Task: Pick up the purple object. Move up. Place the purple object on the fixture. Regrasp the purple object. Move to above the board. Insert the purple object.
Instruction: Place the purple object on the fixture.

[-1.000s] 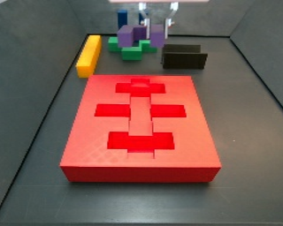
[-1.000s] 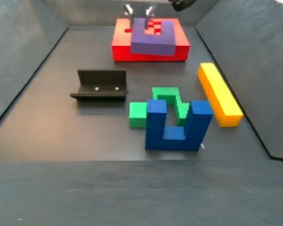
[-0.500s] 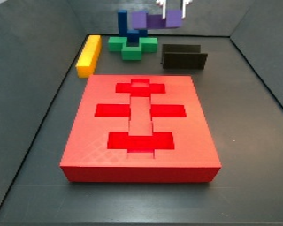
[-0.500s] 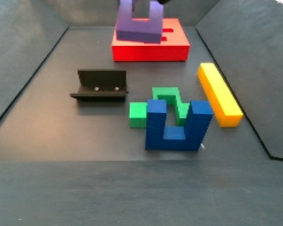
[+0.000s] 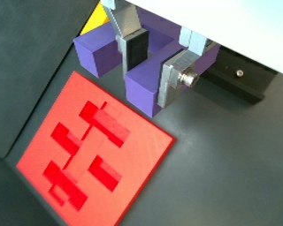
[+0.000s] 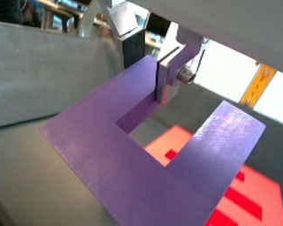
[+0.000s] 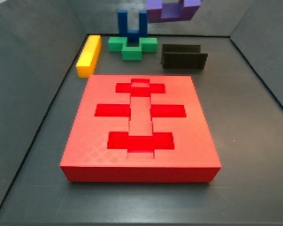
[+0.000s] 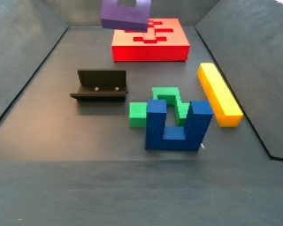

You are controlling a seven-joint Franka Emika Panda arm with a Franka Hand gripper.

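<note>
The purple object is a U-shaped block held in the air. My gripper is shut on one of its prongs, with a dark pad on one side and a silver plate on the other. The same grip shows in a wrist view, where the purple object fills the frame. In both side views the purple object hangs at the top edge and the gripper is cut off above it. The fixture stands on the floor. The red board lies flat.
A blue two-pronged piece stands against a green block. A yellow bar lies beside them. The fixture is near the gripper in a wrist view. Dark walls enclose the floor.
The gripper has lifted the purple object higher. It has risen to the frame's top edge and shifted sideways towards the fixture's side.
</note>
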